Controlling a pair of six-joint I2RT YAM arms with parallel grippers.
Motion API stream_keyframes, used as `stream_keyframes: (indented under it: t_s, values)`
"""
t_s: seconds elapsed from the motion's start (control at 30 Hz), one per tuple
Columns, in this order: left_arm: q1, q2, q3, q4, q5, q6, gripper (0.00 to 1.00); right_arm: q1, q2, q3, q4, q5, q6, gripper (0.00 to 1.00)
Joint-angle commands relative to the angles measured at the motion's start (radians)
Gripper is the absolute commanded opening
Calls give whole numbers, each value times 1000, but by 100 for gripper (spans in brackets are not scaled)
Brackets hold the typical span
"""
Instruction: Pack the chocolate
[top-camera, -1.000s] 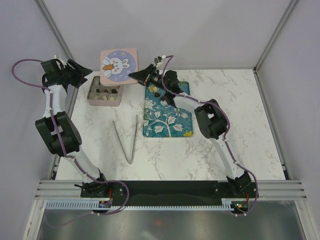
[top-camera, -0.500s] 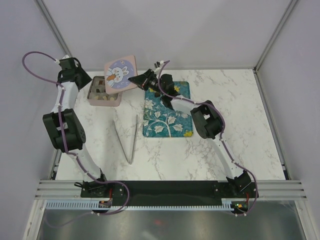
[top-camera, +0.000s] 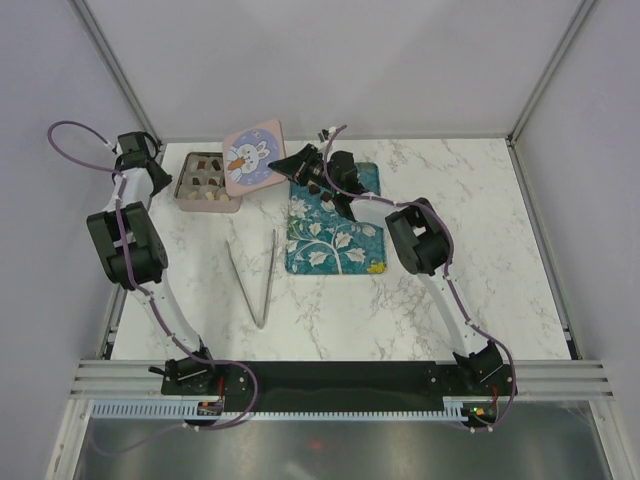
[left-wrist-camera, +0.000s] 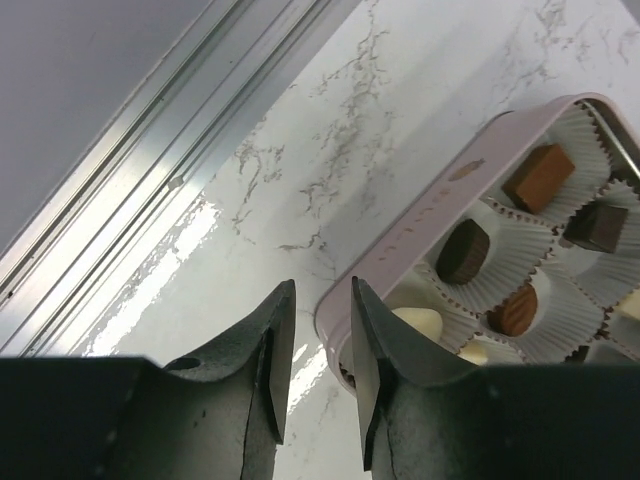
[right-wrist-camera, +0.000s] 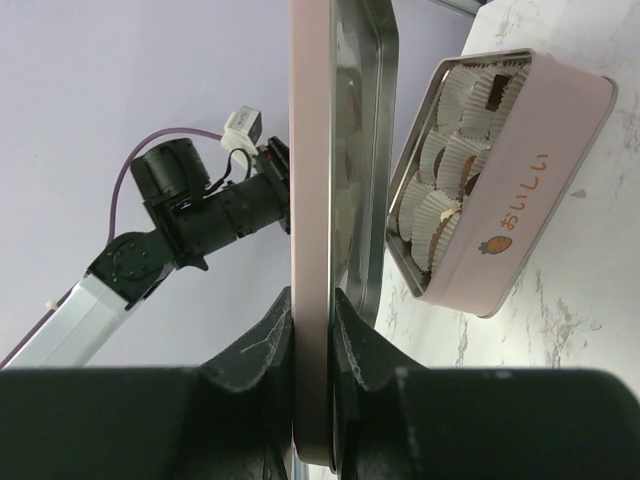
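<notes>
Looking down from the top camera, a pink tin sits at the far left corner of the counter. The chocolate lies inside it, dark, brown and cream pieces together. A few more pieces lie on the far end of the teal mat, which is near the middle of the counter. The right tool holds the lid by its right edge. The lid's rabbit face is turned up and it overlaps the tin's right end in this view. The left tool is at the tin's left end. The metal tongs lie on the counter between the tin and the near edge.

In the left wrist view, the left tool has a narrow gap with nothing in it, just the counter and the tin's pink corner showing through. One finger stands just at the tin's rounded corner. The chocolate sits in white paper cups: a square brown piece, two darker ones, a ridged brown one and cream ones.

In the right wrist view, the right tool is clamped narrow on the lid, seen edge-on between both fingers. Beside it is the open tin with its paper cups, and the left arm is beyond the lid.
</notes>
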Motion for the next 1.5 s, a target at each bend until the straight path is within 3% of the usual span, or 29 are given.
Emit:
stream_keyframes:
  t_s: [0.0, 0.33, 0.7, 1.1, 1.3, 1.47]
  values:
    - [11, 20, 60, 10, -26, 32, 35, 2, -92, -4, 92, -20, -33, 0]
    - [15, 114, 94, 20, 178, -6, 32, 5, -42, 52, 89, 22, -21, 0]
    - [6, 103, -7, 42, 264, -75, 30, 61, 132, 314, 4, 56, 7, 0]
    - [0, 0, -104, 42, 306, -108, 29, 121, 238, 419, 1, 157, 88, 0]
    - [5, -73, -128, 30, 273, -120, 43, 142, 279, 460, -26, 192, 115, 0]
    - [23, -108, -148, 37, 325, -117, 48, 137, 294, 465, -23, 204, 142, 0]
